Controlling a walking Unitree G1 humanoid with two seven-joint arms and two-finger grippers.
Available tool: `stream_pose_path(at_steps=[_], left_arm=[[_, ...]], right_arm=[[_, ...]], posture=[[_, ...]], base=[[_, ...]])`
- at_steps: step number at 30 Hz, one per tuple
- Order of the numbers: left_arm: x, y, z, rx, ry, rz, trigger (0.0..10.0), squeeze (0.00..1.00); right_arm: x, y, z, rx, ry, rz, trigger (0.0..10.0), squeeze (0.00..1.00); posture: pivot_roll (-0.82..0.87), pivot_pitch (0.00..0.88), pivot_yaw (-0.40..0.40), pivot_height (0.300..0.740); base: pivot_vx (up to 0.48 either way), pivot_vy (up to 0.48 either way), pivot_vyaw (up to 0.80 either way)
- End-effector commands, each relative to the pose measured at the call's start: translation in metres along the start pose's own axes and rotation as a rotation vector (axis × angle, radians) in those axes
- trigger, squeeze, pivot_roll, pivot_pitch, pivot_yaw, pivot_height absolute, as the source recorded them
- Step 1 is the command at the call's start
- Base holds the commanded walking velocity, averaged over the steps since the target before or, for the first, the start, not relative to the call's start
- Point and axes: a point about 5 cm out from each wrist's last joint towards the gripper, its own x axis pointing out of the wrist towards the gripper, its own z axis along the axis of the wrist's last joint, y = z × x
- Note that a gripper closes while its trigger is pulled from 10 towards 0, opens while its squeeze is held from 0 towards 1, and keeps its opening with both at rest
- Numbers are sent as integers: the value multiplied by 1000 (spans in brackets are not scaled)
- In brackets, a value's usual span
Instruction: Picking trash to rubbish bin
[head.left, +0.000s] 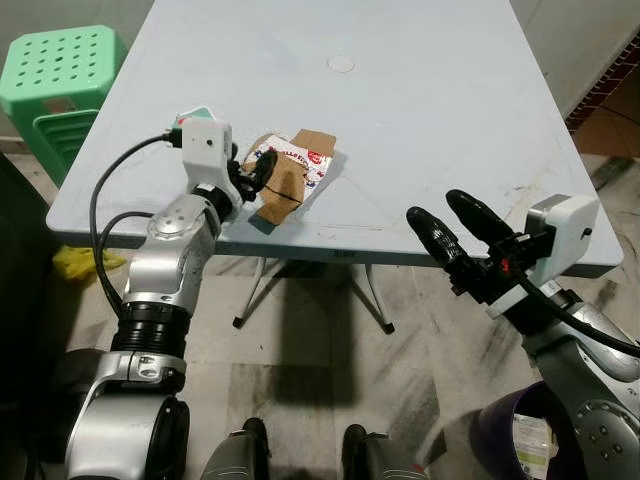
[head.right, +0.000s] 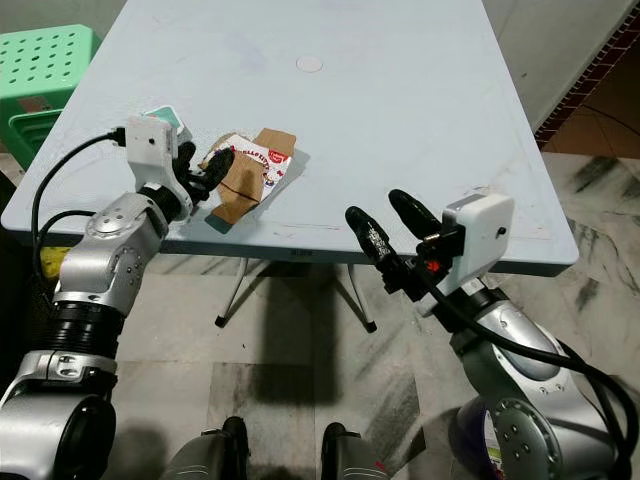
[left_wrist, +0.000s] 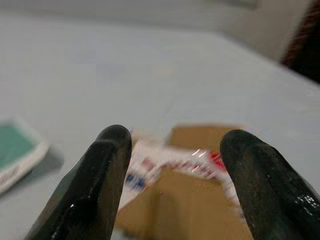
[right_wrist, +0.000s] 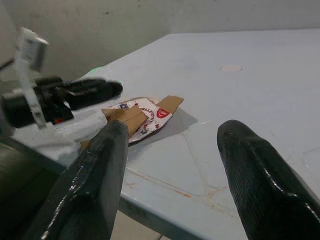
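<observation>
STEP: grasp trash | OBJECT: flattened carton (head.left: 288, 172) on desk (head.left: 420, 130) near front edge | LEFT tool (head.left: 258, 178) released, fingers short of carton end; advance fully, then clench | RIGHT tool (head.left: 450, 225) released, idle beside desk edge

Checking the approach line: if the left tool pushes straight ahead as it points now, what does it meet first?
Probably the flattened cardboard wrapper on the table; the open left tool points right at it.
</observation>
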Motion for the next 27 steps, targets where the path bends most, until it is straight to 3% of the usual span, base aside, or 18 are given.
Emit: stream_pose_path(at_steps=[1,7,11,19,20,27], left_arm=[[-8,-5,6,0,-29,-60,10000,0],[-28,-15,7,79,-29,-195,10000,0],[-47,-19,-1,134,35,-283,10000,0],[-59,-21,-11,160,99,-355,10000,0],[-62,-21,-13,196,113,-373,10000,0],[-63,-19,-16,213,141,-408,10000,0]], right_arm=[[-5,-1,2,-1,3,-10,10000,0],[-4,-2,2,2,6,-5,10000,0],[-2,-3,1,11,10,9,10000,0],[1,-2,2,18,10,26,10000,0],[1,-1,3,21,12,36,10000,0],[-1,-1,4,29,13,45,10000,0]], posture=[[-150,322,-18,740],[-127,330,-33,740],[-111,334,-43,740],[-109,336,-51,740],[-108,337,-52,740],[-109,342,-53,740]], base=[[0,0,0],[0,0,0],[0,0,0],[0,0,0],[0,0,0],[0,0,0]])
